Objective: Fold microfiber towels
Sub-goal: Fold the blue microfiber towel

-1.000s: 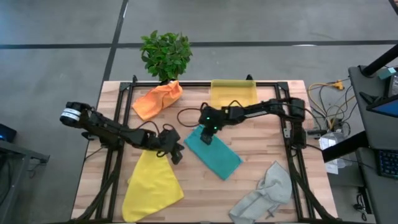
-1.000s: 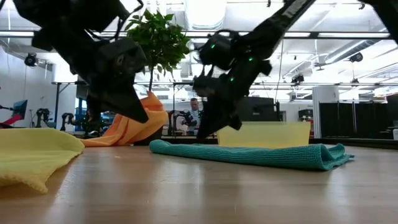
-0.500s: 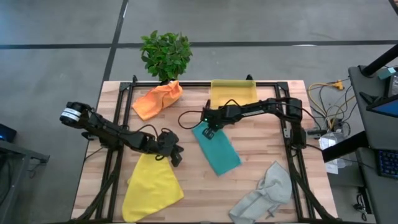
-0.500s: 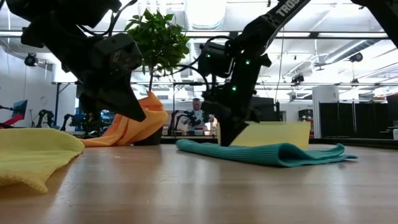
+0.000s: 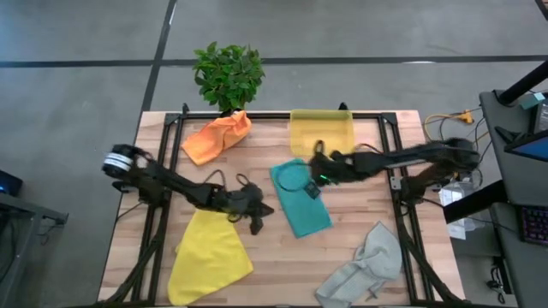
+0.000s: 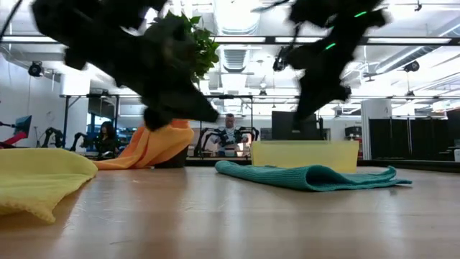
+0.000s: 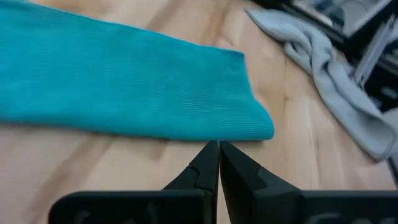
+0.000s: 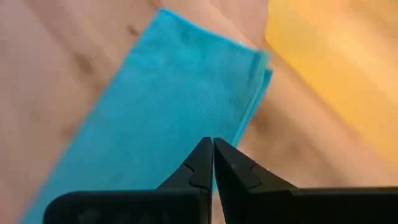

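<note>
The teal towel [image 5: 301, 200] lies folded into a long strip on the middle of the table, also seen in the low view [image 6: 309, 176]. My right gripper [image 5: 312, 188] hovers shut above the strip's far end [image 8: 186, 93], clear of it. My left gripper [image 5: 257, 224] is shut and stands just off the strip's near left edge [image 7: 205, 127], above the wood. The yellow towel [image 5: 210, 255] lies spread at the near left. At the far left the orange towel [image 5: 218, 137] sits bunched, and the grey towel [image 5: 364, 263] lies crumpled at the near right.
A translucent yellow bin [image 5: 321, 130] stands at the far edge just beyond the teal towel. A potted plant [image 5: 228, 75] stands behind the orange towel. Black frame rails [image 5: 401, 214] run along both table sides. Bare wood lies between the teal and grey towels.
My right gripper, shut, dragged the teal towel's far left end toward the far edge, turning the strip, then rose off it and went toward the table's right edge. My left gripper has gone right toward the teal towel's near edge and tipped.
</note>
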Robot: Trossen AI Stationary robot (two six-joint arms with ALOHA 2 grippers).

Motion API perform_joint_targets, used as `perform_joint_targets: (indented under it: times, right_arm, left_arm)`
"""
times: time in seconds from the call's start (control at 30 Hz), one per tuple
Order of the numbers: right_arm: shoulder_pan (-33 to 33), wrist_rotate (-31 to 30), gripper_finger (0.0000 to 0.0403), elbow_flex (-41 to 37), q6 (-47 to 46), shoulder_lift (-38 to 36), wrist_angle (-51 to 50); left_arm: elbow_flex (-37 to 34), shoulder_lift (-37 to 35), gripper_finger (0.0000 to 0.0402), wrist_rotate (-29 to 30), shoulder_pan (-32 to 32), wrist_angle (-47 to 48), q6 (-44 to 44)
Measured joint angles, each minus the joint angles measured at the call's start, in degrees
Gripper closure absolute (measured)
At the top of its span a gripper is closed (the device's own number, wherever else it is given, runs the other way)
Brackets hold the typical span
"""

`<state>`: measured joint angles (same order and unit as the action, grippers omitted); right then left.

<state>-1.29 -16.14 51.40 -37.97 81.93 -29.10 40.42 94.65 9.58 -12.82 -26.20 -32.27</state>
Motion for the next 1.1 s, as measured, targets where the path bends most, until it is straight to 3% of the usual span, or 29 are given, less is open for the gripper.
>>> perform_joint_targets:
  times: [0.23,0.4,0.5,0.87,1.1]
  right_arm:
    - [-12.9,-4.2,0.0394,-12.8,-22.0,-16.6,1.3]
    - [-20.7,-9.5,0.0394,-15.4,-33.1,-20.2,0.7]
    - [-23.3,-11.5,0.0394,-15.4,-36.0,-19.1,0.6]
    - [-25.7,-11.3,0.0394,-10.5,-36.7,-8.2,1.4]
    - [-25.9,-11.0,0.0394,-6.3,-30.1,-1.9,5.4]
  left_arm:
    - [14.4,15.4,0.0402,-2.4,-0.2,0.1,6.0]
    - [22.3,21.5,0.0402,-2.6,-0.3,5.7,6.2]
    - [24.4,22.9,0.0402,-5.9,-0.3,11.8,7.4]
    - [23.8,17.9,0.0402,-8.4,-1.9,30.0,19.7]
    - [18.5,8.3,0.0402,-7.6,-2.6,35.5,25.1]
